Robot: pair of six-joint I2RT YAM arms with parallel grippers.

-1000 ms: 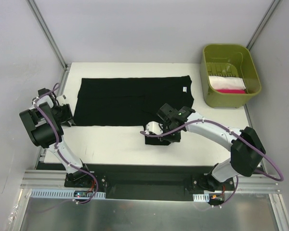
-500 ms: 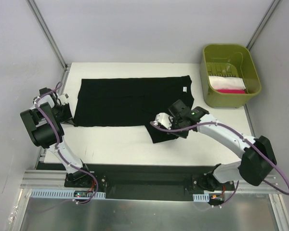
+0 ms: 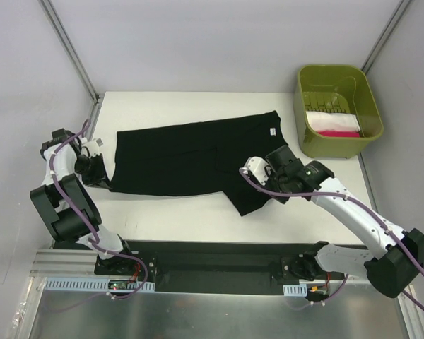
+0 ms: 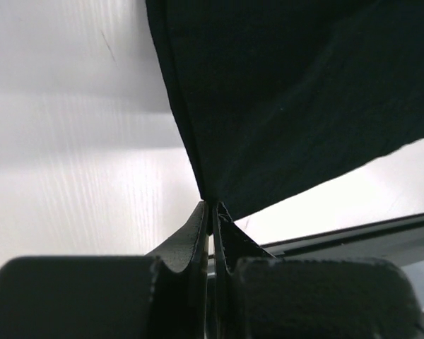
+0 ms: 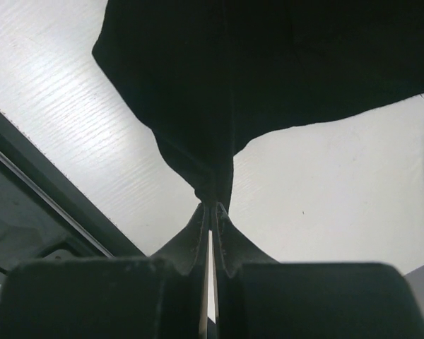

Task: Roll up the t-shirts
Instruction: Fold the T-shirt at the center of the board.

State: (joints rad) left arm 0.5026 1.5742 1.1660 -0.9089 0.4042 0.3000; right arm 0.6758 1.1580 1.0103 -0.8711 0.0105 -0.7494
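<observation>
Black t-shirt (image 3: 191, 159) lies spread across the middle of the white table (image 3: 184, 219), with its neck label (image 3: 271, 131) at the far right. Its near-left corner is clamped in the left gripper (image 4: 210, 206), and the right gripper (image 5: 212, 206) pinches its near-right flap. A green bin (image 3: 332, 68) sits at the far right.

The black t-shirt (image 4: 290, 92) runs past both wrist views' edges.

Headcount coming in, all on one desk (image 3: 177, 212).
One black t-shirt (image 3: 191, 152), one green bin (image 3: 336, 148) with two folded pieces inside, a white cloth (image 3: 332, 121) and a pink cloth (image 3: 337, 133), plus two arms: left arm (image 3: 56, 201), right arm (image 3: 353, 212).
</observation>
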